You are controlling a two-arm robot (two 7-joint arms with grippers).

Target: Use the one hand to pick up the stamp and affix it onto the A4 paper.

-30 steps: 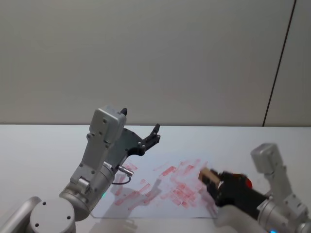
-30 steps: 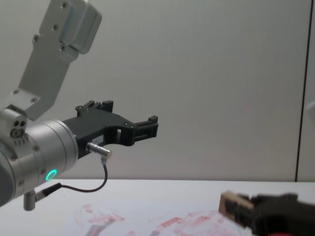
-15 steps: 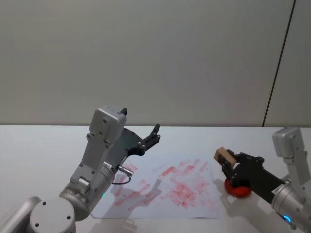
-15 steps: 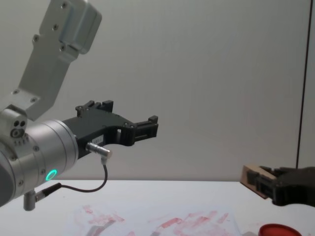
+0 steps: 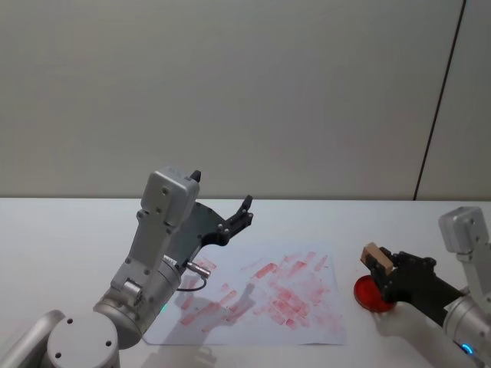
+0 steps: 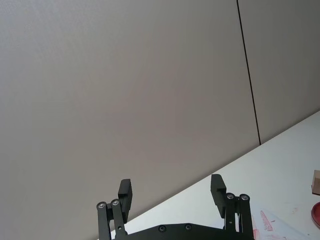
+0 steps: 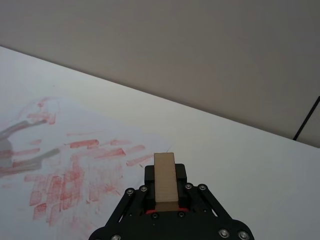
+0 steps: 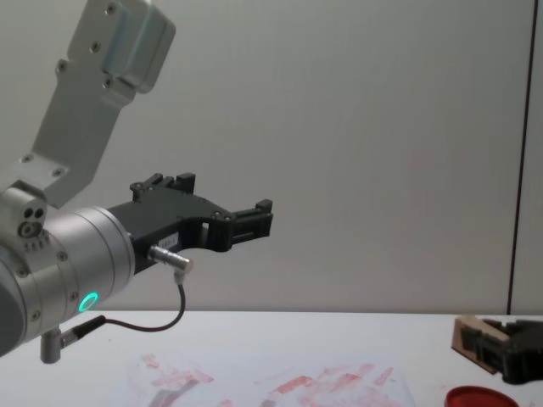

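- Behind the white table [image 5: 69, 230], a plain grey wall is seen, crossed by a thin dark vertical seam towards the right.
- On the table, the A4 paper [image 5: 253, 295] lies flat, marked all over with red and pink prints and smears.
- The stamp [image 5: 377, 256], a small light-tan wooden block, is clamped between the black fingers of the right gripper [image 5: 387, 270], its tan end sticking out past the fingertips.
- The right gripper is held in the air above the round red ink pad [image 5: 370, 295], which sits on the table just beside the paper's right edge; the stamp is apart from both the pad and the paper.
- From the right wrist view, the stamp [image 7: 165, 182] is seen lengthwise between the two fingers, with the red of the pad visible just under it and the printed sheet [image 7: 75, 170] lying farther out, ahead and to one side.
- The left gripper [image 5: 244, 212] is held raised above the left part of the paper, well apart from the stamp; its fingers [image 6: 218, 187] are spread wide with nothing between them.
- In the chest view, the left gripper [image 8: 254, 219] is seen level and pointing right, well above the tabletop.
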